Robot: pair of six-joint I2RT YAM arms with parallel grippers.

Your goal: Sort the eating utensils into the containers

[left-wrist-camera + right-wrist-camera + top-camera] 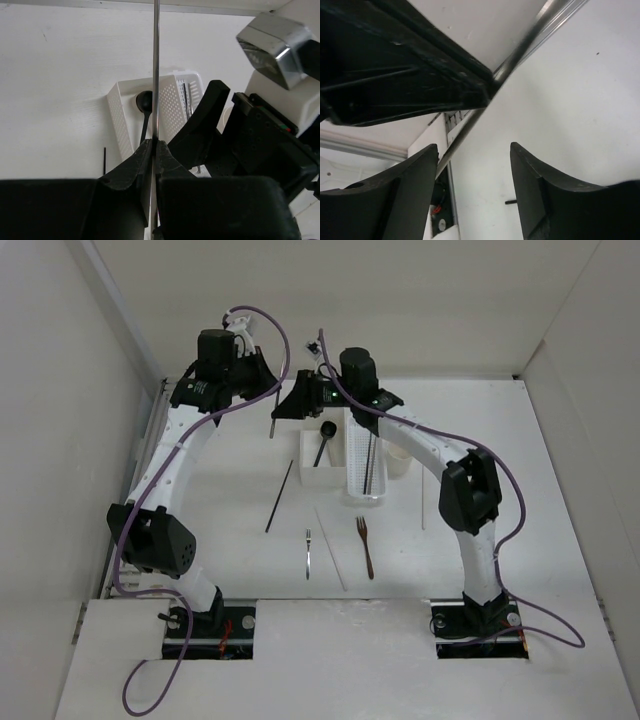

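Left gripper (154,142) clenched on thin chopstick (155,75) above the containers; right gripper (472,150) spread wide, grasping nothing. White box (318,476), centre frame, held black spoon (326,430). Perforated basket (355,480) held some sticks. Unsorted below: dark chopstick (280,495), pale chopstick (330,545), brown fork (365,545), silver fork (309,552). No readable writing.

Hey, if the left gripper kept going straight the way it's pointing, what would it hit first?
Most likely the right gripper, just beyond the left gripper, whose fingers are shut on a chopstick. Depth is unclear, so take that as a guess.
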